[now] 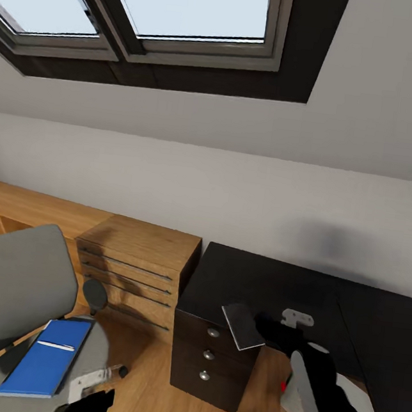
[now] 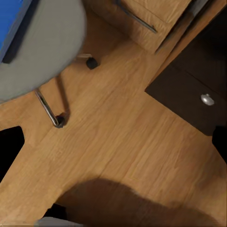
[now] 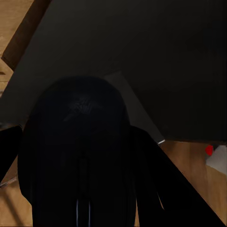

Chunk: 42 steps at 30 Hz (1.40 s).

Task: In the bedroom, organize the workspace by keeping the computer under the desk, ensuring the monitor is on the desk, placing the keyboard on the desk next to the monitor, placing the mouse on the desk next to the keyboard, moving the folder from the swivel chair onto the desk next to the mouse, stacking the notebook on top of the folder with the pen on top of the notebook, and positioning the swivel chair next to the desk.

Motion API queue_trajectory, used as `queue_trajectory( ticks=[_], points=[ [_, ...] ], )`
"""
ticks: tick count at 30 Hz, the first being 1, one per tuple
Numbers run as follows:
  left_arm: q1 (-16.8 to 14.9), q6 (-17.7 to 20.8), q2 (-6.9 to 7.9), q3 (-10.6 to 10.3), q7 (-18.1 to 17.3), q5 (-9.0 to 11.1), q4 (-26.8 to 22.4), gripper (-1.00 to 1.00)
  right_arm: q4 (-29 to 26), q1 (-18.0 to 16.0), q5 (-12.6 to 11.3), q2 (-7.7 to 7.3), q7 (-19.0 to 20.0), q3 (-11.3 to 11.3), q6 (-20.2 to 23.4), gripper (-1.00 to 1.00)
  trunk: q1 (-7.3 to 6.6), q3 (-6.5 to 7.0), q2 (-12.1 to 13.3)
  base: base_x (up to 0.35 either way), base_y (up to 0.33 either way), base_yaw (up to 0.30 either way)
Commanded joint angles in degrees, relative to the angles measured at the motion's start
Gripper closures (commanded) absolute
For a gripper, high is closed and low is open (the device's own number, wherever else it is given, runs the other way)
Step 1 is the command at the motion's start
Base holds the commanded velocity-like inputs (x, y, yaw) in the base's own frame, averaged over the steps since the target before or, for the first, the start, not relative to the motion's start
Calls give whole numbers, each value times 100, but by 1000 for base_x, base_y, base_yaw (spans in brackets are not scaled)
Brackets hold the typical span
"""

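My right gripper [image 1: 271,333] hangs over the near left part of the black desk [image 1: 254,283], shut on the dark oval mouse [image 3: 80,123]. Beside it, the grey notebook [image 1: 241,326] sits at the desk's front corner. The blue folder [image 1: 45,363] lies on the grey swivel chair [image 1: 12,285] with the white pen [image 1: 55,345] across it. Low beside the chair, my left gripper [image 2: 116,142] is open above bare floor. The computer [image 1: 292,403], white with a red light, peeks out by my right arm. The monitor and keyboard are out of view.
A light-wood dresser [image 1: 135,255] stands between the chair and the desk's drawer block [image 1: 210,355]. A low wood bench [image 1: 19,202] runs along the wall at the left. The chair's chrome leg and castor [image 2: 59,120] are close to my left gripper. A sloped ceiling window is overhead.
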Motion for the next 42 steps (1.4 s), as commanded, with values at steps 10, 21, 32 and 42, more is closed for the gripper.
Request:
queue_trajectory(
  ticks=[10,21,32,42],
  points=[
    [-2,-853,58,-1156,70,-11,1241,-100,-117,-1,-87,-2,-66,-427,295,100,3,6,-11,0,0,-140],
    [-2,-1153,61,-1184,65,-294,1432,-100,-198,-1,-87,-2,-58,-883,561,100,3,39,-11,0,0,-253],
    [-2,-1357,29,-1211,68,-313,1782,-100,-160,-1,-31,-322,-71,-1018,901,100,3,50,-11,0,0,-290],
    [-2,-1359,19,-1227,71,-353,1878,-100,1159,-215,-19,-1351,-39,-1257,722,100,3,50,-11,0,0,-297]
  ],
)
